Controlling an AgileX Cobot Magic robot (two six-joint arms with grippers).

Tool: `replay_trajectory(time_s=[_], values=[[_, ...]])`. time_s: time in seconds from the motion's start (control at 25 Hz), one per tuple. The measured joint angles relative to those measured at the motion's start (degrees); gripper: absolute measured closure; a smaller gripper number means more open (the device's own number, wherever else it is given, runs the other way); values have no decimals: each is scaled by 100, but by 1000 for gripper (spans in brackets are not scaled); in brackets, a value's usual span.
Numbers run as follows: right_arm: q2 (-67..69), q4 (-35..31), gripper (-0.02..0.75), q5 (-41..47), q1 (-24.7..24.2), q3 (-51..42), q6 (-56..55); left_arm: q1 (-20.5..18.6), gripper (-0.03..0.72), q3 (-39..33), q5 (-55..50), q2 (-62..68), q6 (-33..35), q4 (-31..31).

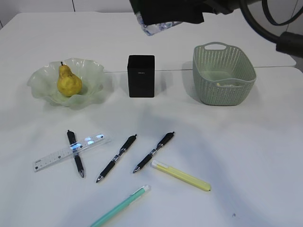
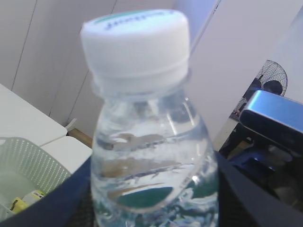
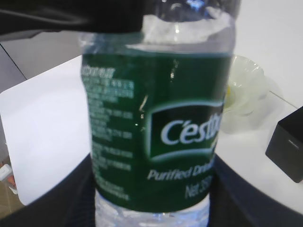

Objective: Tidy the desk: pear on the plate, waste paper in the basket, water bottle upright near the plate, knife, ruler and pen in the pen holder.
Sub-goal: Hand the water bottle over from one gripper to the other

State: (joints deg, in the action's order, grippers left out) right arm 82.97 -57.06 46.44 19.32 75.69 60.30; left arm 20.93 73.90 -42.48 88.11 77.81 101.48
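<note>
The water bottle (image 2: 151,142) hangs in the air at the back of the desk, seen in the exterior view only as a clear end (image 1: 156,26) under dark gripper parts. My left gripper (image 2: 154,208) is shut on its clear shoulder below the white cap. My right gripper (image 3: 151,198) is shut on the lower edge of its dark green label (image 3: 156,127). The pear (image 1: 69,81) stands on the plate (image 1: 92,71). The ruler (image 1: 52,160), the knife (image 1: 182,176), three black pens (image 1: 116,158) and a mint-green pen (image 1: 120,206) lie on the desk (image 1: 255,156). The pen holder (image 1: 141,75) stands upright.
The basket (image 1: 222,75) stands at the back right with something pale lying in it. One black pen (image 1: 75,153) lies across the ruler. The plate (image 3: 246,80) and pen holder (image 3: 286,146) show behind the bottle in the right wrist view.
</note>
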Motion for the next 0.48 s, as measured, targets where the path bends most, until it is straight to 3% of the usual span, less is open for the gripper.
replay_trajectory(time_s=[0.48], values=[[22, -117, 302, 0, 0, 0, 46, 0, 282, 0, 10, 0, 0, 33]])
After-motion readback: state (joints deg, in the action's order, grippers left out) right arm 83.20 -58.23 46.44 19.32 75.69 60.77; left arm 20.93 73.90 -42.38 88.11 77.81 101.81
